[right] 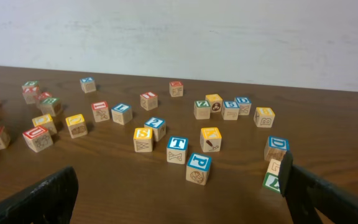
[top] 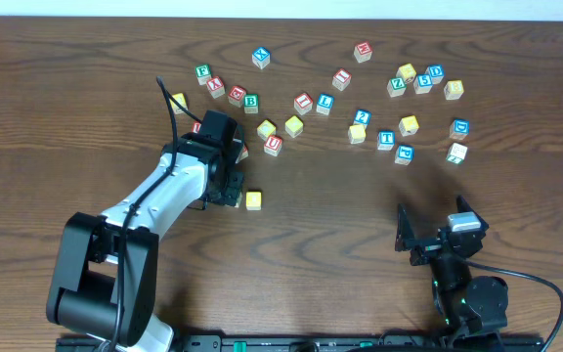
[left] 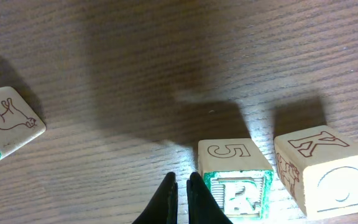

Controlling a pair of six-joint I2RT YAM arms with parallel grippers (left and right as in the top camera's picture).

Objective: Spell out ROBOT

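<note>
My left gripper (left: 182,186) is shut and empty, its tips low over the table just left of a green R block (left: 238,190). A pale block showing K and O (left: 325,177) stands right of the R block. In the overhead view the left gripper (top: 231,191) sits beside a yellow block (top: 253,199). A green B block (top: 251,101), a blue T block (top: 386,139) (right: 177,149) and a red block with a rounded letter (top: 273,145) lie among the scattered blocks. My right gripper (top: 428,237) (right: 179,193) is open and empty, well short of the blocks.
Several letter blocks are scattered across the far half of the table, among them a blue P block (right: 199,167) and a green 7 block (right: 271,175) nearest the right gripper. A block with an animal drawing (left: 5,121) lies left of the left gripper.
</note>
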